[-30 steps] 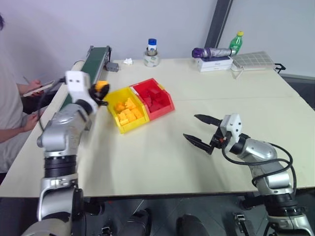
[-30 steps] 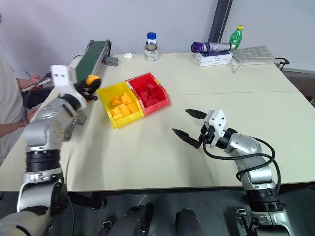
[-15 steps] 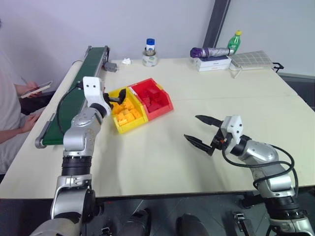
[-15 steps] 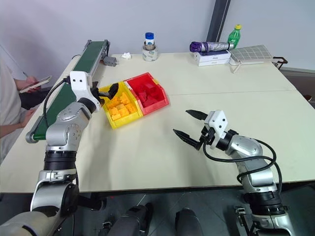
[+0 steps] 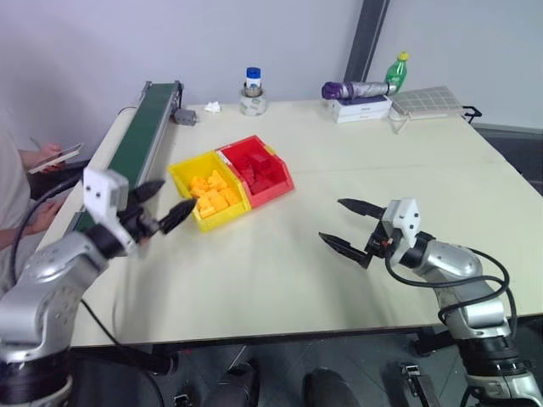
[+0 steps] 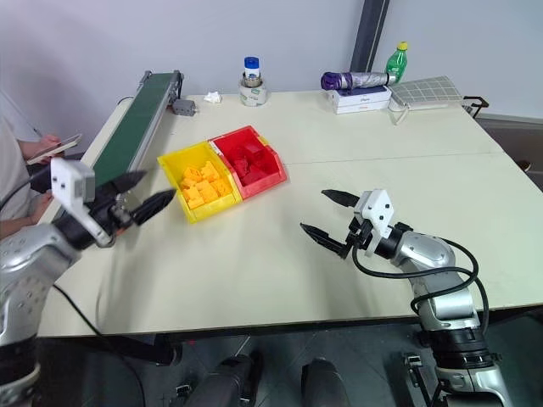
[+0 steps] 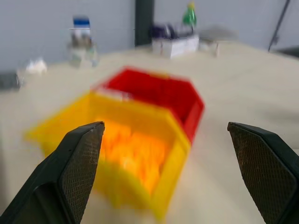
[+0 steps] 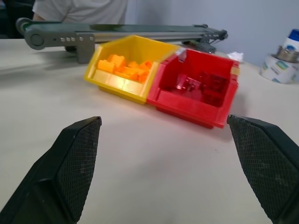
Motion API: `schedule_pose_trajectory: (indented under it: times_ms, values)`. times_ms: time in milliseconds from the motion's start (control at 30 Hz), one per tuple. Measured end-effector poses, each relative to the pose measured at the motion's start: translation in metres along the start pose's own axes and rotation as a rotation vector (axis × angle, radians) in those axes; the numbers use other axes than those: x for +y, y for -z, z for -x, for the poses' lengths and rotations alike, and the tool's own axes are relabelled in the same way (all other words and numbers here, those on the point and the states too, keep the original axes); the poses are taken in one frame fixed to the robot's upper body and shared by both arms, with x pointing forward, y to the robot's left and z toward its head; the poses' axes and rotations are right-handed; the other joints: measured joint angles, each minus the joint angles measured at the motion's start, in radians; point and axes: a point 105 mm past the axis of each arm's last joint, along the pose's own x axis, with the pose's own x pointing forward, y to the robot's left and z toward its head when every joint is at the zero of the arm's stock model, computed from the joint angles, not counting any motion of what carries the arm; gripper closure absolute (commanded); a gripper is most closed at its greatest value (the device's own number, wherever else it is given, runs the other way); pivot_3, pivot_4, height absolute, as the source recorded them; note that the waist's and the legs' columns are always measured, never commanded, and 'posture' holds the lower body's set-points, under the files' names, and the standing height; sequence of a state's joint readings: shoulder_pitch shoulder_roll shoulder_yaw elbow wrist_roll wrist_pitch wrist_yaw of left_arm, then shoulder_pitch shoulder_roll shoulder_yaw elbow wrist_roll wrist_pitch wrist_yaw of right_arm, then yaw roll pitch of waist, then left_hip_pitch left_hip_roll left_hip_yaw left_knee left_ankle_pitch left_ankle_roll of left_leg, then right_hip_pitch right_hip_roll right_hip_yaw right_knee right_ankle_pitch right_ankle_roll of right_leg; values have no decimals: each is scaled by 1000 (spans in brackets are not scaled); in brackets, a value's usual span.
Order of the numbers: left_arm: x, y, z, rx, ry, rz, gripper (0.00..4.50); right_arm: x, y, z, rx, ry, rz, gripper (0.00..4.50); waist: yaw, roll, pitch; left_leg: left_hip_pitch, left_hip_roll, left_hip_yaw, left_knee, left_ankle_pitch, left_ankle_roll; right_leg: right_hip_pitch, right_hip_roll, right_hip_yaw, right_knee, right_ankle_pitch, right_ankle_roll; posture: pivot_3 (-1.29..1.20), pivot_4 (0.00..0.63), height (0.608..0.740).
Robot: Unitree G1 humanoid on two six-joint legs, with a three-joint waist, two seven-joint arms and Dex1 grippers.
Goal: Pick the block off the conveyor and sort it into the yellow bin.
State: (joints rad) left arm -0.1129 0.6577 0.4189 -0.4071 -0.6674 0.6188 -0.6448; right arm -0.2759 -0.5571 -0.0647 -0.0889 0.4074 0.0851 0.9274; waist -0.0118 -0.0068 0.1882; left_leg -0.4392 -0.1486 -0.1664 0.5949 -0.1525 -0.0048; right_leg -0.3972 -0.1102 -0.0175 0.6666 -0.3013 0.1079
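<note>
Judged from the layout, the drop step looked finished and a fresh pick was the next thing due. Left gripper (image 5: pixel 161 205) hung above the worktop's near-left part, just short of the yellow bin (image 5: pixel 181 170), fingers spread wide and nothing between them; forearm roughly level, pointing across toward the bin. Right gripper (image 5: pixel 345 225) was poised over the near-right part of the worktop, well apart from the bins, fingers likewise spread and empty, aimed toward the worktop's middle. Yellow bin, joined to the red bin (image 5: pixel 282 175), held a heap of yellow-orange pieces (image 5: pixel 212 194); the block could not be told apart from the rest of that heap. Conveyor (image 5: pixel 140 134) ran along the left edge toward the far-left corner, and its visible belt carried no block. The next move would call for swinging the left arm back over the belt's edge once a block arrives.
</note>
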Motion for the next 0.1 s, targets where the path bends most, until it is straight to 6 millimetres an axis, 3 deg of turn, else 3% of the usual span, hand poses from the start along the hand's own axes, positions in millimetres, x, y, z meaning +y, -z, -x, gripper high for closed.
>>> schedule_pose_trajectory:
  times_ms: [100]
  values:
    - [6, 6, 13, 20, 0, 3, 46, 0, 0, -2, -2, -13, 2, 0, 13, 0, 0, 0, 0, 0, 0, 0, 0, 0, 0, 1, 0, 0, -1, 0, 150, 740]
